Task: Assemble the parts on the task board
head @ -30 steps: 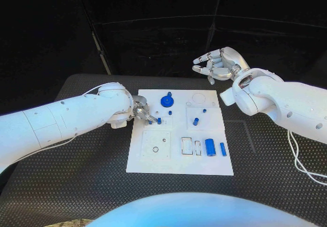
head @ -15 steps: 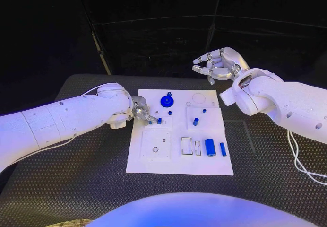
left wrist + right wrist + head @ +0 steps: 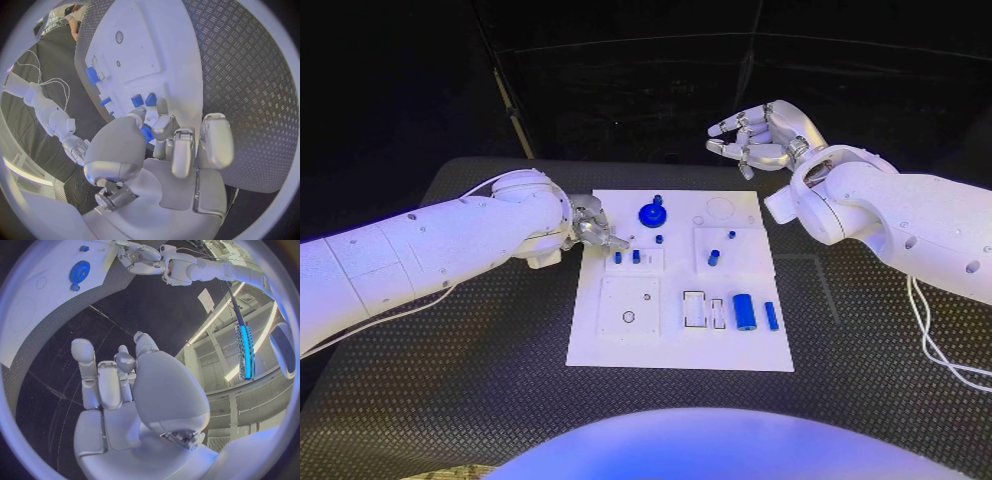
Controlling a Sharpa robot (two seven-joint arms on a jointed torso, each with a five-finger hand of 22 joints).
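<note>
Black table point(image 3: 473, 400) with a diamond-plate textured top, rounded far corners. Behind it the room is dark, nearly black; thin pale poles point(image 3: 509, 100) and a horizontal bar cross the backdrop. Right wrist view: ceiling with long light strips point(image 3: 215, 315), one bright blue-lit vertical panel point(image 3: 245, 350), a pale rectangular ceiling panel point(image 3: 205, 300). Left wrist view: dark floor with white cables point(image 3: 47, 85) lying on it.

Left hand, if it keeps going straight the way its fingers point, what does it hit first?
Probably the two small blue pegs standing on the task board, just beyond the left hand; its height above them is unclear.
</note>
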